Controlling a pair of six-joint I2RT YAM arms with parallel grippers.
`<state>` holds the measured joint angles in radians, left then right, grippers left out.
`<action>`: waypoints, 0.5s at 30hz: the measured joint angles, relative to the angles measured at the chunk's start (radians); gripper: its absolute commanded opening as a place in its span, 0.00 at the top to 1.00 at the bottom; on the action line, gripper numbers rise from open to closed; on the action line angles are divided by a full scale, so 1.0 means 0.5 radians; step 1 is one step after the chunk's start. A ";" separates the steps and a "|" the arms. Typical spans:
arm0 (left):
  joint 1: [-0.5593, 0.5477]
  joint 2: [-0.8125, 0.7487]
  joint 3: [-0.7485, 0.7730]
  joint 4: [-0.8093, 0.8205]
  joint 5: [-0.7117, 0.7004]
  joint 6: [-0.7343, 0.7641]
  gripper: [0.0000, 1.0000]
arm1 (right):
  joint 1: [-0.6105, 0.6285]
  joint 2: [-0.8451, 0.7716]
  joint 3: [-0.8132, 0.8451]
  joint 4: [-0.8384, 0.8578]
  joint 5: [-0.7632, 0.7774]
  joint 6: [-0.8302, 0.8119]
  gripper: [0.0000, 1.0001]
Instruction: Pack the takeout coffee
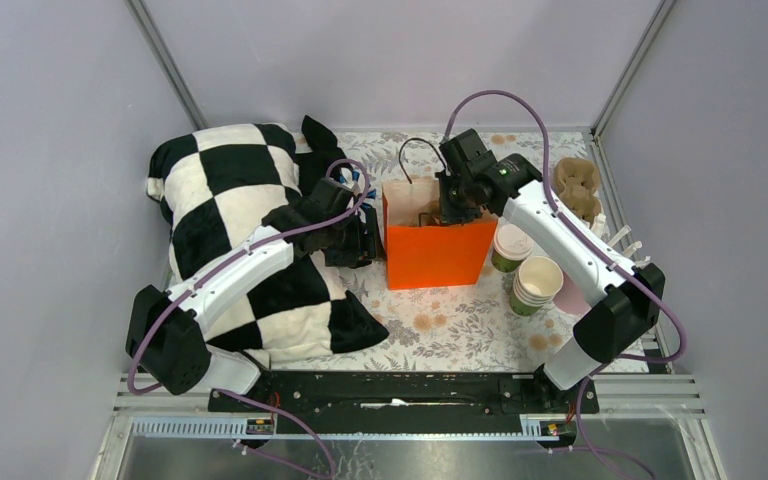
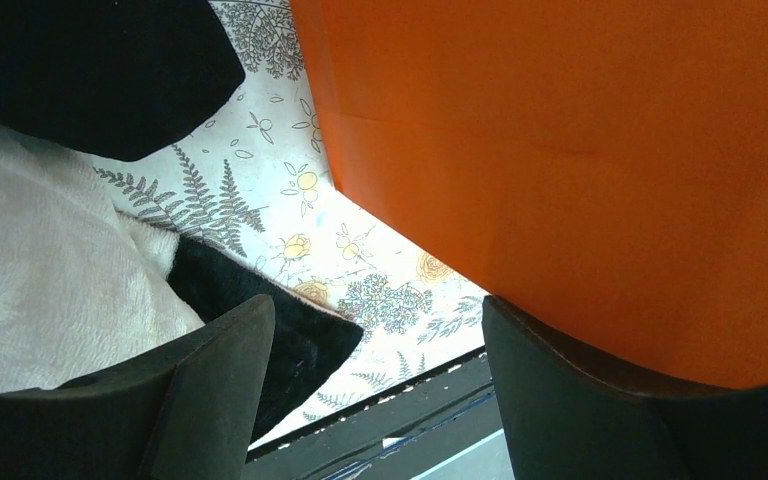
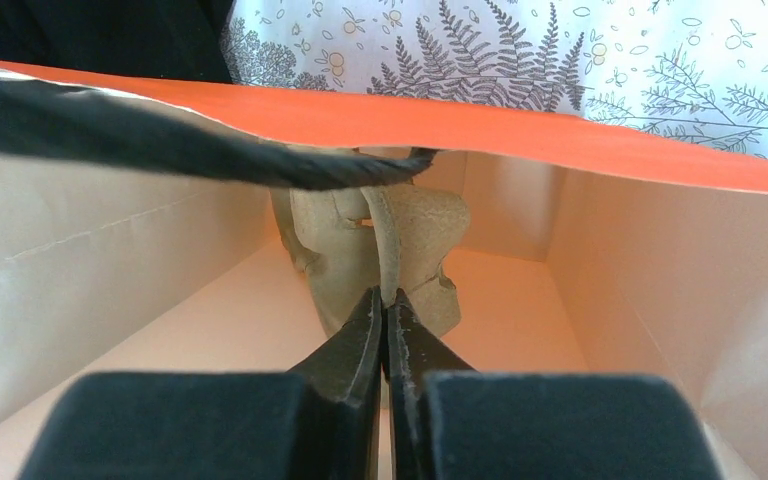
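Note:
The takeout coffee [image 1: 511, 245], a green cup with a white lid, stands on the table just right of the upright orange paper bag [image 1: 438, 255]. My right gripper [image 1: 452, 212] reaches down into the bag's open top. In the right wrist view it [image 3: 387, 300] is shut on the thin edge of a brown pulp cup carrier [image 3: 415, 225] that hangs inside the bag [image 3: 660, 300]. My left gripper [image 1: 365, 240] is open and empty beside the bag's left side. In the left wrist view [image 2: 375, 312] its right finger lies against the orange wall [image 2: 580, 150].
A stack of lidless green cups [image 1: 537, 283] and a pink cup [image 1: 570, 296] stand right of the coffee. More pulp carriers [image 1: 577, 187] lie at the back right. A black-and-white checkered cushion [image 1: 230, 200] fills the left side, under my left arm. The bag's black handle [image 3: 160, 140] crosses its mouth.

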<state>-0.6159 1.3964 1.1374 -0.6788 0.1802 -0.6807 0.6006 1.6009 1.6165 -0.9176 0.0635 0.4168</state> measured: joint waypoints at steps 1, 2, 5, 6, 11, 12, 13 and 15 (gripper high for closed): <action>0.000 -0.001 -0.002 0.000 0.000 0.000 0.20 | 0.000 0.000 -0.002 0.007 0.002 0.000 0.91; 0.000 -0.001 -0.002 0.000 0.000 0.000 0.20 | 0.000 0.000 -0.005 0.017 0.007 0.000 0.86; 0.000 -0.002 -0.002 -0.001 -0.002 0.001 0.20 | 0.001 0.000 -0.012 0.020 0.053 0.011 0.68; 0.000 -0.005 -0.002 -0.002 -0.003 0.002 0.20 | 0.002 0.000 -0.011 0.014 0.083 0.019 0.64; 0.000 -0.067 -0.005 -0.047 -0.056 0.008 0.20 | 0.044 0.008 0.101 -0.179 0.321 0.050 0.45; 0.000 -0.090 -0.005 -0.063 -0.072 0.008 0.19 | 0.060 0.008 0.136 -0.213 0.356 0.054 0.43; 0.000 -0.125 -0.005 -0.083 -0.091 0.008 0.19 | 0.079 0.008 0.170 -0.243 0.382 0.056 0.41; 0.000 -0.186 -0.005 -0.113 -0.124 0.008 0.19 | 0.121 0.008 0.249 -0.311 0.431 0.062 0.40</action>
<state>-0.6159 1.3033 1.1351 -0.7353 0.1181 -0.6769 0.6613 1.6047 1.7412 -1.0733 0.2790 0.4477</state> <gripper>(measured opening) 0.805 0.577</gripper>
